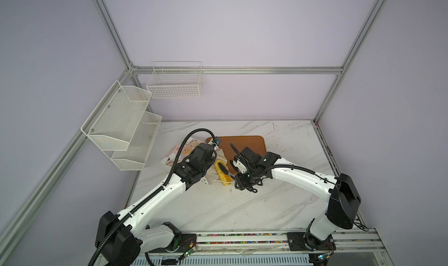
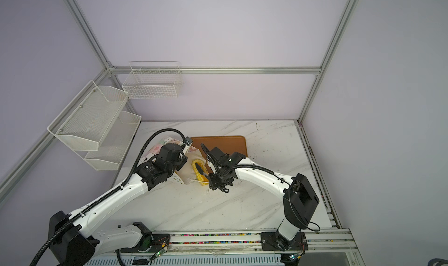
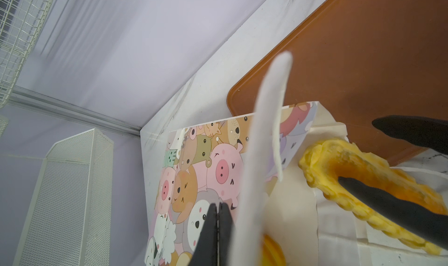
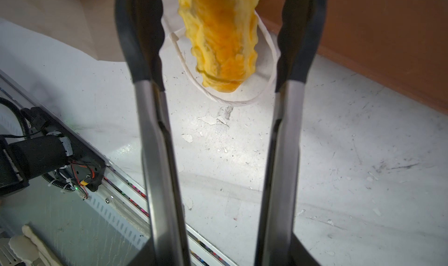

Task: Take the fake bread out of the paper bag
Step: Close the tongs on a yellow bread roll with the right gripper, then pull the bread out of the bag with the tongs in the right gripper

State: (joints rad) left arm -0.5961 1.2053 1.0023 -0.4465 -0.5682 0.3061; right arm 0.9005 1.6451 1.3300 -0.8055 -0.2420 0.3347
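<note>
Top views: stereo pair, high above front edge, facing down-back, far; whole table (image 1: 278, 204) shared. Left wrist: close, low, across paper bag (image 3: 201, 170) to tray (image 3: 363, 58). Right wrist: close, downward; both wrists share fake bread (image 4: 220, 34).

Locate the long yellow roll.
In both top views the roll lies mid-table, sticking out of the bag mouth, beside the tray's near left corner, with the open tongs over it.

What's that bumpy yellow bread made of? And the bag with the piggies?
The bread looks like soft foam or rubber: matte, spongy yellow ridges, though I can't be sure. The bag looks like smooth printed paper, with creased folds at its mouth.
</note>
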